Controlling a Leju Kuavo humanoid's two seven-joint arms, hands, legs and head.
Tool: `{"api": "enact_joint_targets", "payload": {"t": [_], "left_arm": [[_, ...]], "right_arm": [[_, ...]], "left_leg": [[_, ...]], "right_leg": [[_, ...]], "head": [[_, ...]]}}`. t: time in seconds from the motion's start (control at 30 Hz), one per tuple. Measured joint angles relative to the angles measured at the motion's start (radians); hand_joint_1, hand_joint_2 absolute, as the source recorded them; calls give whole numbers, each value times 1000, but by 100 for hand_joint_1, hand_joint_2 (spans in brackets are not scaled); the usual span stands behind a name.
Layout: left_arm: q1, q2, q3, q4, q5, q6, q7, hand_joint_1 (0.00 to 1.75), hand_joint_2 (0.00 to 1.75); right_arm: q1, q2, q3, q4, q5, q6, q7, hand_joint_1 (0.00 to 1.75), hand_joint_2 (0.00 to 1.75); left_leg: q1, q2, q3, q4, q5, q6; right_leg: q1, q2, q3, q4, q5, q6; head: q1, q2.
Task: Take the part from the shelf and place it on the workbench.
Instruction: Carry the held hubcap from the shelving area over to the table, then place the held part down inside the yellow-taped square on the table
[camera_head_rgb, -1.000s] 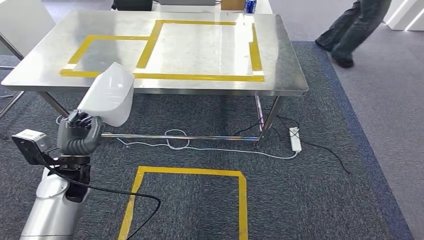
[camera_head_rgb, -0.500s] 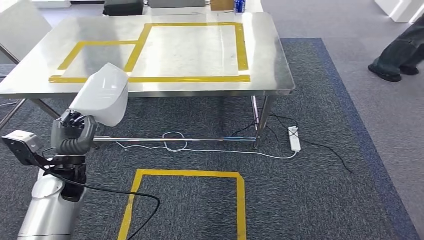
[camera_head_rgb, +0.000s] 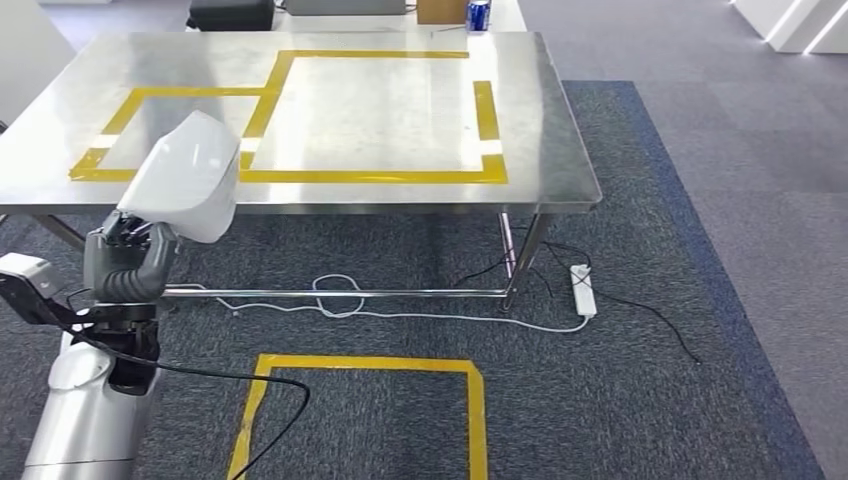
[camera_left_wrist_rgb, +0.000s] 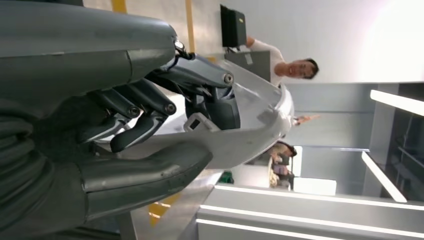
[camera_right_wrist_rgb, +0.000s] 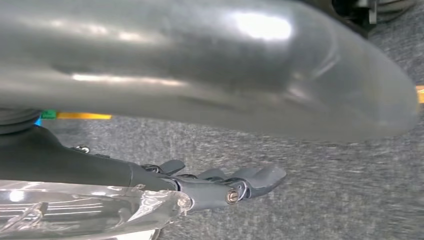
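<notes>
**Head view: white part held up short of the desk**

The left hand grips the white part, fingers inside its shell, thumb outside. It hangs before the desk edge. The right hand hangs empty over carpet, fingers slightly curled.

A robot test area in an office-like hall: a stainless steel worktop marked with yellow tape rectangles, a taped square on grey carpet tiles, a power strip with loose cables under the worktop, and strip lights in the left wrist view.
</notes>
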Motion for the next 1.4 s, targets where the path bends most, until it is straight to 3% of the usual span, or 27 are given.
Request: {"api": "enact_joint_targets", "payload": {"t": [0.1,0.17,0.2,0.23,0.3,0.33,0.37,0.43,0.47,0.53,0.57,0.63,0.67,0.7,0.73,0.83,0.87,0.93,1.0,1.07,1.13,1.2,1.23,1.27,1.33,1.37,1.4], "left_arm": [[-2,0,2,1,2,-2,0,175,175],[-2,-1,2,1,5,-4,0,175,175],[-2,-1,2,1,6,-4,0,175,175],[-3,-1,2,2,7,-4,0,175,175],[-3,-2,2,5,7,-5,1,175,175],[-3,-3,1,6,7,-5,1,175,175],[-4,-4,1,8,7,-6,2,175,175],[-10,-5,1,8,7,-7,2,175,175],[-14,-5,0,8,7,-8,2,175,175],[-20,-6,-1,8,5,-8,3,175,175],[-21,-7,-1,8,4,-8,3,175,175],[-20,-7,-3,9,1,-8,6,175,175],[-19,-7,-3,9,0,-8,7,175,175],[-19,-7,-4,10,-1,-8,9,175,175],[-19,-8,-4,10,-1,-8,10,175,175],[-18,-9,-5,10,-2,-8,12,175,175],[-18,-10,-6,10,-3,-8,12,175,175],[-22,-12,-8,8,-3,-8,13,175,175],[-24,-12,-9,7,-3,-7,12,175,175],[-21,-15,-10,7,-4,-6,12,175,175],[-19,-17,-11,7,-5,-6,12,175,175],[-18,-18,-11,8,-15,0,12,175,175],[-18,-18,-11,8,-28,10,12,175,175],[-18,-18,-11,9,-47,26,12,175,175],[-18,-18,-11,15,-98,69,12,175,175],[-19,-17,-10,20,-129,94,12,175,175],[-21,-15,-9,25,-162,118,12,175,175]], "right_arm": [[2,0,0,0,2,6,4,0,0],[7,0,0,0,3,8,4,0,0],[9,0,0,0,4,8,5,0,0],[11,0,0,0,4,8,5,0,0],[17,0,0,2,4,8,6,0,0],[18,0,0,3,3,8,8,0,0],[19,0,0,3,1,9,9,0,0],[16,0,0,3,-1,11,12,0,0],[14,0,0,2,-1,11,13,0,0],[8,0,0,2,-2,13,14,0,0],[6,0,-1,2,-3,15,14,0,0],[7,0,-1,2,-3,17,15,0,0],[9,0,-1,2,-3,18,16,0,0],[10,0,-1,2,-3,18,17,0,0],[12,0,-1,2,-3,18,17,0,0],[13,-2,-1,2,-1,17,16,0,0],[12,-3,-2,1,-1,16,16,0,0],[7,-4,-2,-1,-1,14,16,0,0],[2,-4,-2,-2,-1,14,15,0,0],[2,-4,-3,-2,-1,14,15,0,0],[7,-4,-4,-2,-1,14,16,0,0],[14,-4,-5,-1,-2,15,17,0,0],[17,-4,-6,-1,-2,15,17,0,0],[20,-4,-6,-1,-1,16,18,0,0],[26,-4,-7,1,1,17,19,0,0],[27,-4,-7,2,3,18,20,0,0],[26,-4,-8,2,6,19,20,0,0]], "left_leg": [[1,1,43,-2,-40,7],[2,0,82,-2,-70,8],[2,-1,105,-2,-88,7],[2,-1,130,-2,-106,5],[1,-1,177,-5,-145,-2],[1,-1,198,-12,-163,-8],[0,-1,220,-17,-171,-14],[1,-1,237,6,-150,-28],[1,0,223,50,-124,-35],[2,0,145,168,-103,-43],[2,0,97,218,-123,-45],[4,0,13,265,-205,-47],[5,0,-17,262,-237,-49],[7,0,-35,239,-245,-53],[11,1,-43,198,-220,-58],[28,24,-31,50,-38,-70],[32,30,-26,26,-5,-66],[30,24,-15,20,-6,-44],[28,14,6,19,-20,-23],[24,9,34,19,-43,-9],[19,5,68,18,-76,-2],[11,0,116,17,-114,2],[7,-2,144,15,-136,4],[3,-3,174,10,-158,5],[-3,-7,225,-3,-196,2],[-3,-10,246,-17,-209,-2],[-3,-13,262,-24,-210,-8]], "right_leg": [[-1,-9,-138,177,-56,8],[0,-10,-201,200,-103,10],[0,-10,-213,170,-98,9],[0,-10,-216,119,-61,6],[2,-17,-214,7,83,-3],[5,-20,-206,-26,138,-10],[7,-22,-195,-45,164,-18],[9,-16,-154,-60,144,-34],[6,-12,-132,-71,136,-41],[1,-8,-93,-86,122,-50],[-1,-6,-78,-88,111,-51],[-5,-2,-47,-94,88,-47],[-9,1,-31,-95,74,-44],[-13,3,-15,-96,60,-39],[-17,5,-1,-96,45,-34],[-19,6,39,-98,-8,-11],[-17,5,57,-101,-21,-1],[-19,0,78,-99,-19,15],[-22,-7,38,-21,18,22],[-20,-12,-65,116,29,22],[-12,-12,-165,200,-28,16],[-2,-12,-226,182,-100,2],[5,-12,-242,141,-101,-9],[12,-10,-250,86,-50,-23],[26,-4,-245,-3,125,-49],[32,-2,-236,-23,185,-55],[35,-2,-224,-30,201,-58]], "head": [[5,0],[8,0],[8,0],[8,0],[9,0],[9,0],[9,0],[8,0],[8,0],[5,0],[4,0],[0,0],[-1,0],[-1,0],[-2,0],[-10,0],[-11,0],[-3,0],[2,0],[6,0],[9,0],[11,0],[12,0],[12,0],[9,0],[7,0],[6,0]]}}
